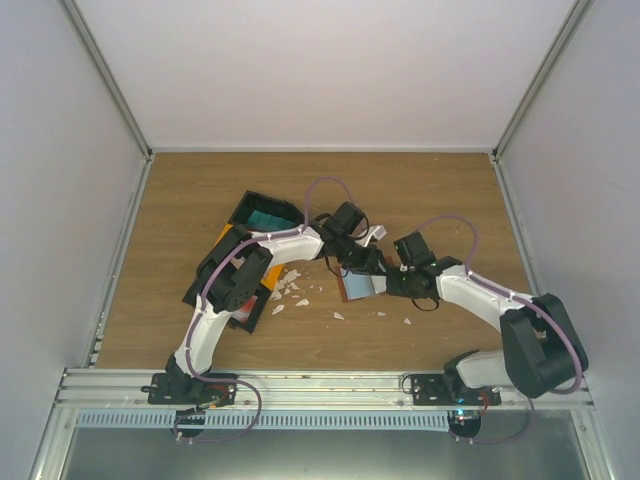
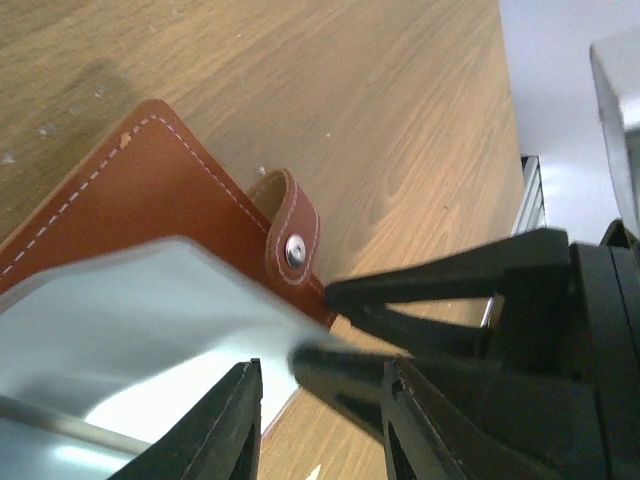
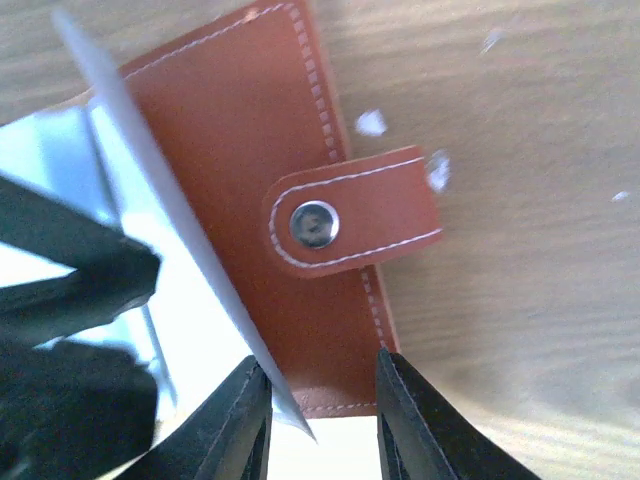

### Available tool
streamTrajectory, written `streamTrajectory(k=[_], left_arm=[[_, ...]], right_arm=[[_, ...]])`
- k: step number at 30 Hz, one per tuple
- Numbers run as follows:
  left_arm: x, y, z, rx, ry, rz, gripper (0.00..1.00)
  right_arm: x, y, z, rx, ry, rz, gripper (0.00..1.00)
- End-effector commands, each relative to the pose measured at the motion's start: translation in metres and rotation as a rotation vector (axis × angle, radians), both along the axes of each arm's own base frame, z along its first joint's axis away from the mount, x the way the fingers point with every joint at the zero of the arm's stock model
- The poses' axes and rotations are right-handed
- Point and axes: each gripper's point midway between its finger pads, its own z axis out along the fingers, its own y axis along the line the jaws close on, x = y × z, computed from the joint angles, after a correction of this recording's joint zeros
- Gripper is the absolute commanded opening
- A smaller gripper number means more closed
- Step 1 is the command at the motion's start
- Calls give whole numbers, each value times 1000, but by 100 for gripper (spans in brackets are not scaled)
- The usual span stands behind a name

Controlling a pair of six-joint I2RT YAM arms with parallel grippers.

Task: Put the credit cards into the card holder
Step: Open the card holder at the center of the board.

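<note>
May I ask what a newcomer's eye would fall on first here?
The left arm and right arm meeting mid-table over the open brown card holder, its snap tab large in the wrist views. Next, the white scraps strewn on the wood beside it, and the black bin of teal cards beyond the left arm.

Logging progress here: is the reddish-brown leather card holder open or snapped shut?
Open. The reddish-brown leather card holder lies spread, its snap tab unfastened, clear inner sleeves exposed.

The reddish-brown, white-stitched leather-like card holder [image 3: 250,150] with a snap-stud tab lies flat, to the right of the black plastic bin [image 1: 262,200]. One of its pale inner pockets stands tilted over the others. Teal cards [image 1: 268,218] lie inside that bin.
</note>
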Motion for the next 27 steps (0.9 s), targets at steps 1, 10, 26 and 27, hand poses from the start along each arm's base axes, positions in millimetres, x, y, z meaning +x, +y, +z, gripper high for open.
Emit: streamTrajectory(k=[1, 10, 26, 27], left_arm=[[12, 7, 11, 1, -56, 25, 37], [25, 52, 29, 53, -141, 133, 40], [43, 18, 8, -3, -77, 74, 36], [44, 15, 6, -3, -69, 74, 36]], right_arm=[[34, -18, 11, -113, -104, -121, 32], [50, -20, 22, -244, -124, -30, 47], [52, 17, 46, -132, -148, 154, 10], [51, 22, 46, -110, -151, 178, 10]])
